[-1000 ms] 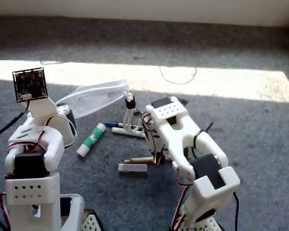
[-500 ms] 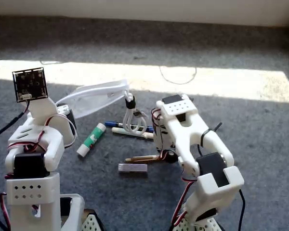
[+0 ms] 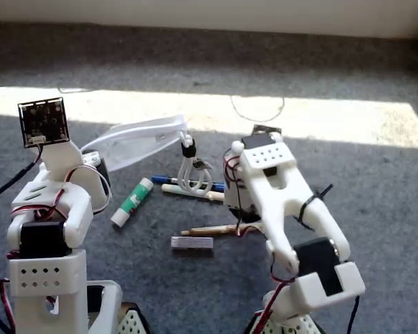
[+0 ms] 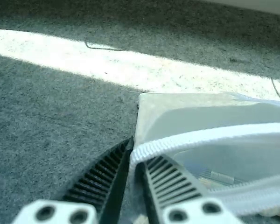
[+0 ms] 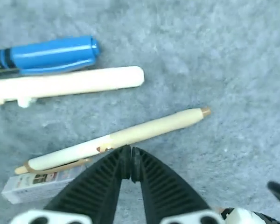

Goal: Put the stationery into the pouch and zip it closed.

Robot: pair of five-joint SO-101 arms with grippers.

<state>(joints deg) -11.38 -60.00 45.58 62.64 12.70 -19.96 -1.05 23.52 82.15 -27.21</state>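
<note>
A translucent white pouch (image 3: 141, 140) hangs open above the carpet, held by its zipper edge (image 4: 186, 140) in my shut left gripper (image 4: 133, 148). A white cord loop (image 3: 188, 170) dangles from its far end. On the carpet lie a green-and-white glue stick (image 3: 132, 202), a blue pen (image 5: 51, 55), a white pen (image 5: 70, 84), a beige pen (image 5: 126, 135) and a small flat box (image 5: 37, 184). My right gripper (image 5: 130, 151) is shut just above the carpet. Its tips meet at the beige pen's side, with nothing between them.
Grey carpet with a bright sunlit band (image 3: 299, 115) across the back. A thin loose wire (image 3: 258, 111) lies in that band. My right arm (image 3: 272, 181) stands over the beige pen's right end. My left arm's base (image 3: 49, 264) is at the front left.
My right arm has swung to the right and drawn back, and the beige pen has shifted slightly right with it. The left arm and pouch have stayed put.
</note>
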